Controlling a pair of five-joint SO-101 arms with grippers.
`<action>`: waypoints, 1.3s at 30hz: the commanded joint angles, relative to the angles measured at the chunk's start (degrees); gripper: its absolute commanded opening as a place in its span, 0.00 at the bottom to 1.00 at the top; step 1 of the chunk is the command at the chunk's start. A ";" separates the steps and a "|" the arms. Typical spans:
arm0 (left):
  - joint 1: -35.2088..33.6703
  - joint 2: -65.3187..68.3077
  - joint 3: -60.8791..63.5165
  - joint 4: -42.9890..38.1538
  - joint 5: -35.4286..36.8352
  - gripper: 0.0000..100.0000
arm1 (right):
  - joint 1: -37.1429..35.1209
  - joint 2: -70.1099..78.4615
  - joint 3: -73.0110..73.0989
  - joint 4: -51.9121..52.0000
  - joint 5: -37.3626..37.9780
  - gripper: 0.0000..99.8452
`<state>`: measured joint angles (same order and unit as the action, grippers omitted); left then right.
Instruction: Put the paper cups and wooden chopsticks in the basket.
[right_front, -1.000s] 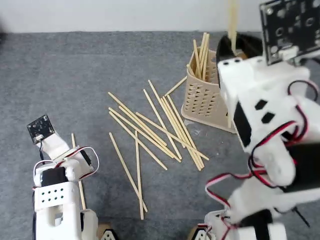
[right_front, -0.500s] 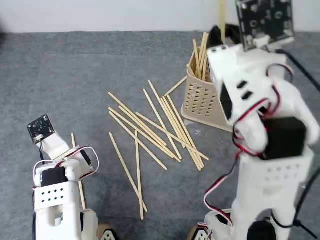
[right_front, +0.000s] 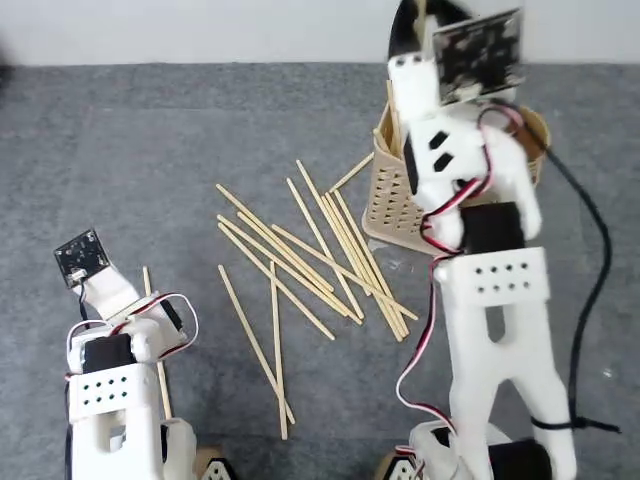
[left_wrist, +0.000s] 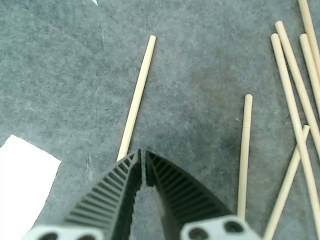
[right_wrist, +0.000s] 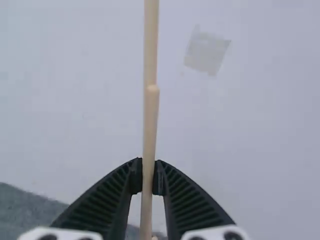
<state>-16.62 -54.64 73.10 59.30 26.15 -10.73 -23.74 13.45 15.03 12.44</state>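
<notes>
Up above the beige slotted basket (right_front: 398, 205), found the right gripper (right_wrist: 146, 176) raised high at the far side of the grey mat (right_front: 140, 150). Saw its jaws clamped on a held chopstick (right_wrist: 150, 60), which stood upright between the fingertips against a pale wall (right_wrist: 60, 75). Noted a step partway along that stick, as of a second stick lapped over it, but could not tell for certain. Counted several standing chopsticks (right_front: 402, 105) already leaning inside the basket, on the side nearer the middle of the mat. Found the loose chopsticks (right_front: 310, 262) fanned and crossing on the mat between the two arms, the nearest of them ending just beside the basket's foot. Saw the left gripper (left_wrist: 143, 156) low over the mat at the near corner, jaws closed together with nothing between them. Spotted a single chopstick (left_wrist: 138, 95) lying flat just beside those jaws, one end passing behind a fingertip, apart from the main scatter. Noted a white scrap (left_wrist: 22, 175) on the mat close by.
</notes>
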 joint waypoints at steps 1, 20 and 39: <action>0.09 -1.67 -0.40 -1.14 -0.53 0.01 | 1.80 -1.54 7.91 -5.49 0.00 0.01; 0.09 -1.76 -11.38 8.00 -0.26 0.01 | 2.24 -14.73 -3.25 38.02 0.00 0.13; 16.35 4.31 -29.14 26.20 -0.53 0.01 | 1.27 -42.33 32.97 55.78 0.00 0.07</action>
<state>-4.22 -53.85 46.81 86.29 25.80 -8.88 -58.37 41.85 72.79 12.44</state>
